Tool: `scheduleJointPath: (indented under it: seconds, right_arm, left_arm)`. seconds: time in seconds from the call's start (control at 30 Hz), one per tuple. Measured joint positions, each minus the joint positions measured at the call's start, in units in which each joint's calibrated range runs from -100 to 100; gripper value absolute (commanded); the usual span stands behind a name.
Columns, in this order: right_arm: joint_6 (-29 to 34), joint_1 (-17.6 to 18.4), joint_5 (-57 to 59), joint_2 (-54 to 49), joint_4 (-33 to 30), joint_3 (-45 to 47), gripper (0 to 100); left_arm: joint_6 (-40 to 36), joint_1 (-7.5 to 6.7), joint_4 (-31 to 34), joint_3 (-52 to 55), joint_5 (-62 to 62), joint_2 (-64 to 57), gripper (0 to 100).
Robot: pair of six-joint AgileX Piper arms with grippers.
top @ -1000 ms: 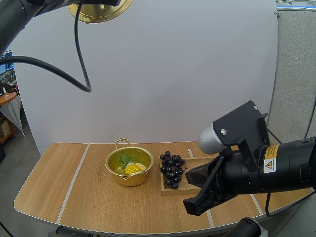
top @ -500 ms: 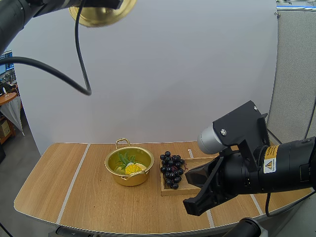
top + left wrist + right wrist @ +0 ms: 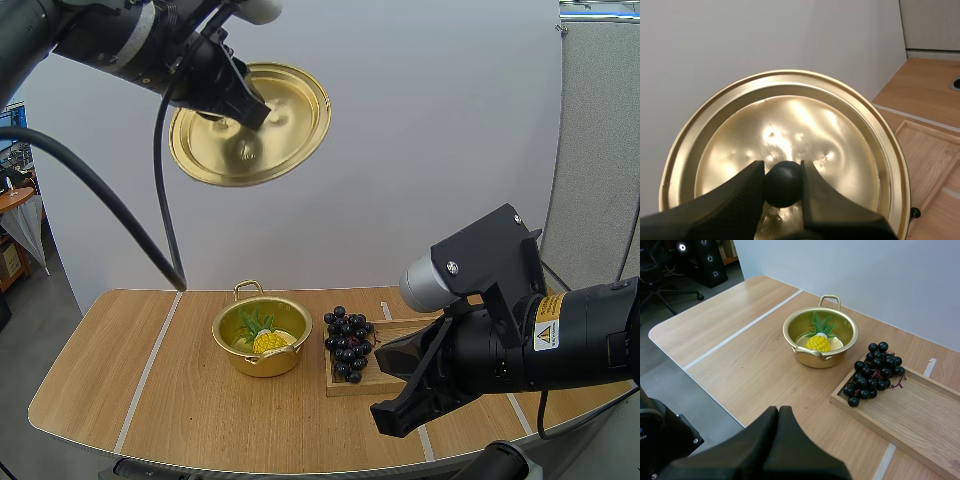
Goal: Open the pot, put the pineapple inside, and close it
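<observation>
My left jaws pinch the black knob [image 3: 783,183] of the gold lid [image 3: 262,135] [image 3: 790,125] between their tips. The lid hangs high in the air over the back of the worktop [image 3: 180,400] [image 3: 740,340]. It is well above the pot and tilted steeply, with its knob side facing the high camera.

The gold pot [image 3: 262,363] [image 3: 837,356] stands open on the worktop with one loop handle at its back. The pineapple [image 3: 268,340] [image 3: 818,342] lies inside the pot, yellow with green leaves.

Just to the right of the pot is a wooden tray [image 3: 350,388] [image 3: 920,415]. A bunch of dark grapes [image 3: 348,343] [image 3: 874,372] rests on the tray end nearest the pot.

My right jaws are pressed together into one dark wedge and grip nothing. They sit by the front edge of the worktop, well apart from the pot and the tray.
</observation>
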Motion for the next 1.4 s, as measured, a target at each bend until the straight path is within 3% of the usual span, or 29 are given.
scheduleJointPath:
  seconds: [0.33, 0.5, 0.97, 1.23, 1.4]
  right_arm:
    - [0.00, 0.00, 0.00, 0.00, 0.00, 0.00, 0]
    - [0.00, 0.00, 0.00, 0.00, 0.00, 0.00, 0]
    - [0.00, 0.00, 0.00, 0.00, 0.00, 0.00, 0]
    - [0.00, 0.00, 0.00, 0.00, 0.00, 0.00, 0]
    - [0.00, 0.00, 0.00, 0.00, 0.00, 0.00, 0]
  left_arm:
    - [0.00, 0.00, 1.85, 0.00, 1.84, 2.84, 1]
    - [0.00, 0.00, 4.50, 0.00, 2.00, 10.33, 1]
    - [0.00, 0.00, 4.48, 0.67, 2.00, 26.94, 0]
    - [2.94, 0.00, 4.48, 13.21, 1.44, 30.93, 0]
    - [6.43, 0.00, 4.35, 21.39, -7.02, 31.02, 0]
